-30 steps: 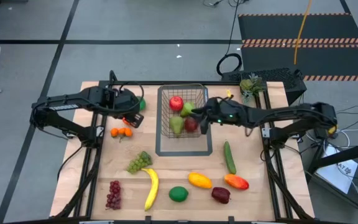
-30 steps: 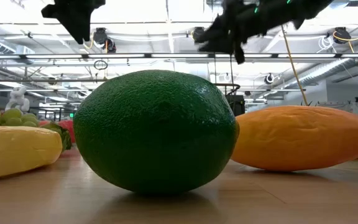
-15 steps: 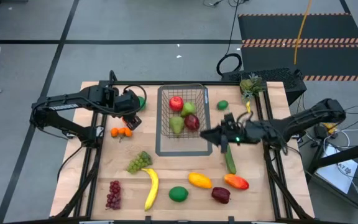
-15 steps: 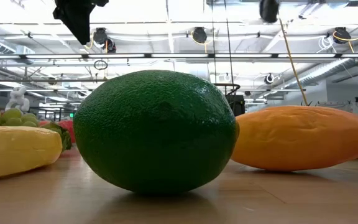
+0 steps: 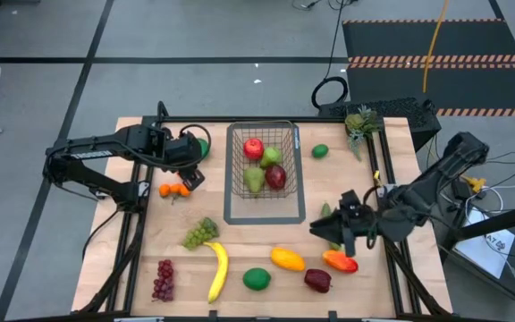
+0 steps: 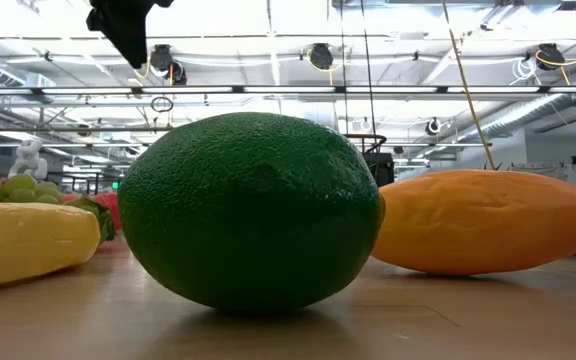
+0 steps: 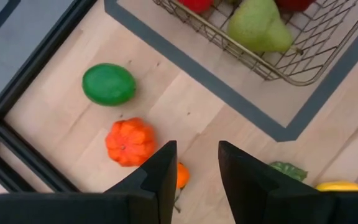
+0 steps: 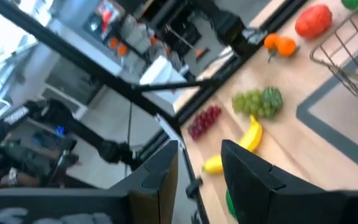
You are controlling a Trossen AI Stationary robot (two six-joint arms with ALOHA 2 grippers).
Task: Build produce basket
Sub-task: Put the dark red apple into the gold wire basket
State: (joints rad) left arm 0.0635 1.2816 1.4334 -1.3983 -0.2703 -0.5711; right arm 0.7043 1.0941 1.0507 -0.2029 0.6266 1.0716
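The left gripper, empty with fingers slightly parted, hovers at 9 o'clock of the basket, above the small oranges. The basket holds apples and pears; open worktop separates the remaining produce. The right gripper, also parted and empty, passes over the cucumber at 4 o'clock, rising and drawing away.

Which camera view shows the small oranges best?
The right wrist view shows the oranges best: they lie on the table well beyond the right gripper, small but in plain sight. The high view shows them tiny. The left wrist view shows only part of one, between the fingers. The low view does not show them.
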